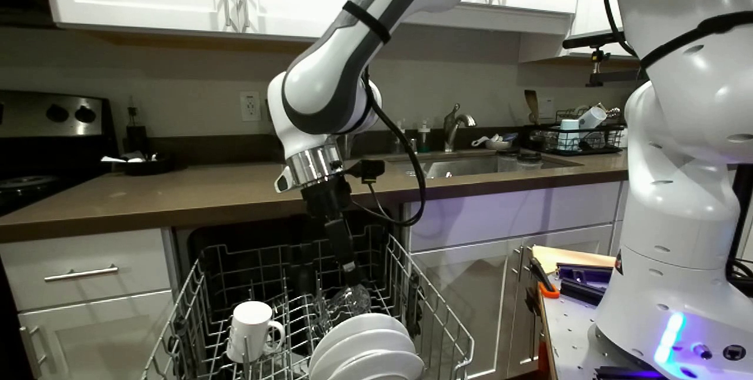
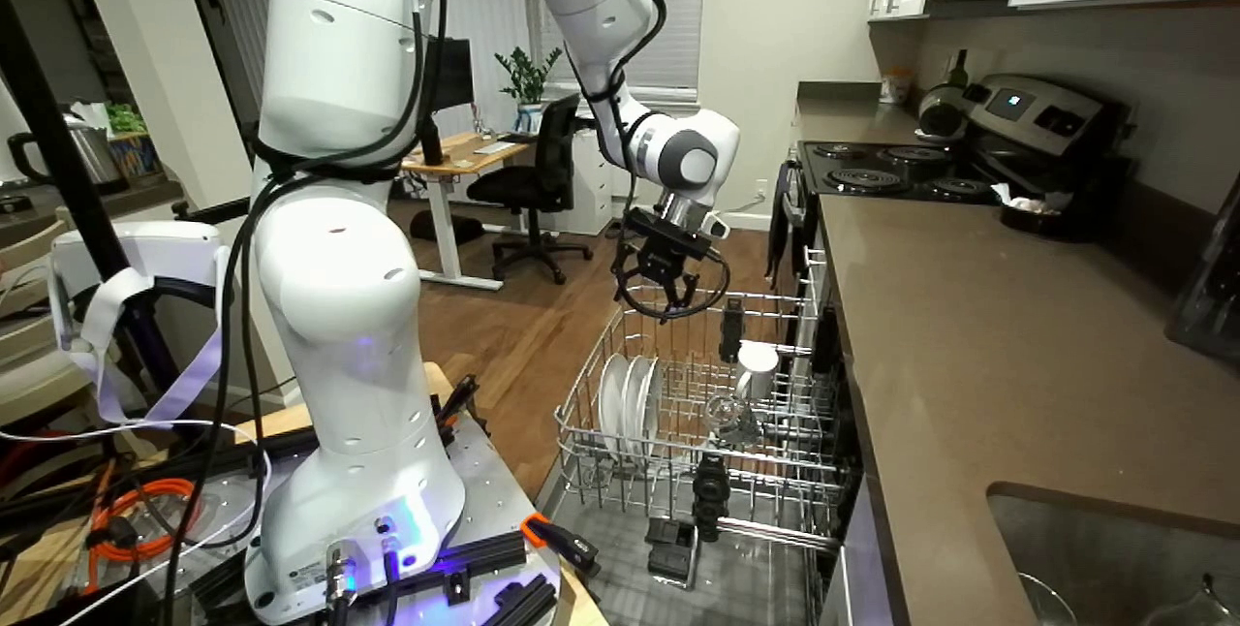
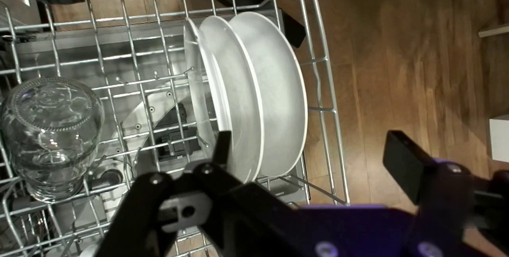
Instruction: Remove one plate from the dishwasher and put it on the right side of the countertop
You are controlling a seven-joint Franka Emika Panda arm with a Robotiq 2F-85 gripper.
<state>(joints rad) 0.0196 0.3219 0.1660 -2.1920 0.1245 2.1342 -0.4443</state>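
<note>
Several white plates stand upright in the rack of the dishwasher [image 1: 435,303]. The plates show in both exterior views [image 1: 367,347] [image 2: 630,403]. In the wrist view the outermost plate [image 3: 276,94] stands nearest the rack's side rail. My gripper [image 3: 311,135] is open and empty. In the wrist view one finger overlaps the plates' lower edges and the other lies over the floor beyond the rack. The gripper also shows above the rack in both exterior views [image 1: 350,265] [image 2: 675,297]. I see no contact with a plate. The brown countertop [image 1: 194,186] [image 2: 988,316] runs above the dishwasher.
A white mug [image 1: 247,333] [image 2: 756,369] and a clear glass jar [image 3: 51,129] sit in the rack near the plates. Wire tines and rack rails [image 3: 328,90] surround the plates. A sink [image 1: 459,165], a dish rack [image 1: 579,136] and a stovetop [image 2: 901,171] adjoin the counter.
</note>
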